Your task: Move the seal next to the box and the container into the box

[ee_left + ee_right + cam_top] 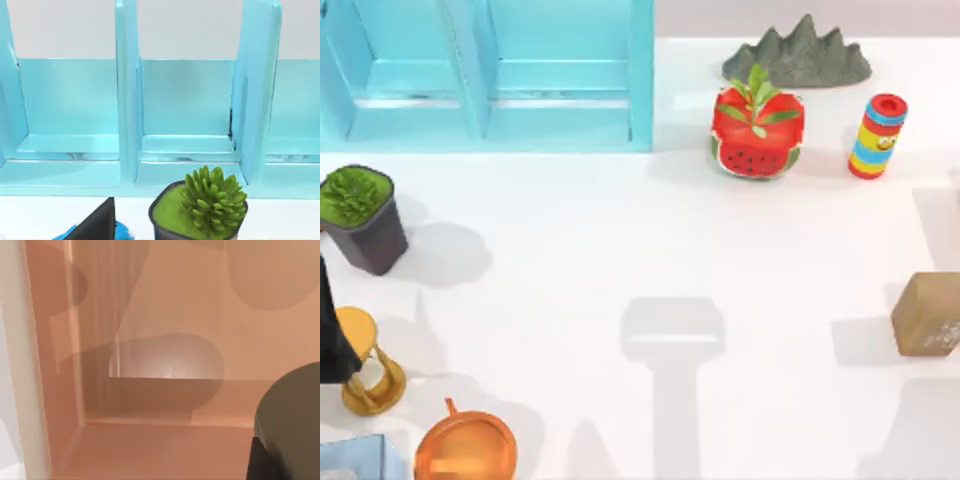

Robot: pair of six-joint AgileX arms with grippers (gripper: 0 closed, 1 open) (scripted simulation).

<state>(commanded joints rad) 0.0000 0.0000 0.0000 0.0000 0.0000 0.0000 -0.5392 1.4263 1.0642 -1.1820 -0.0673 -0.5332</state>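
White counter (620, 260), near to far: orange vessel (465, 452) and hourglass (370, 365) near left; seal (927, 314) at right edge; potted plant (358, 215); blue shelf (490, 80) far left. Right wrist view — container's (292, 415) grey-green rim against peach box wall (165, 330). Gripper fingers: cannot tell. Risk — releasing off-centre could tip the container.

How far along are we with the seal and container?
Done: nothing certain; the seal sits at the table's right edge. In hand: the container shows against the box's peach inner wall. Left: confirming both placements. The left arm parked at left edge.
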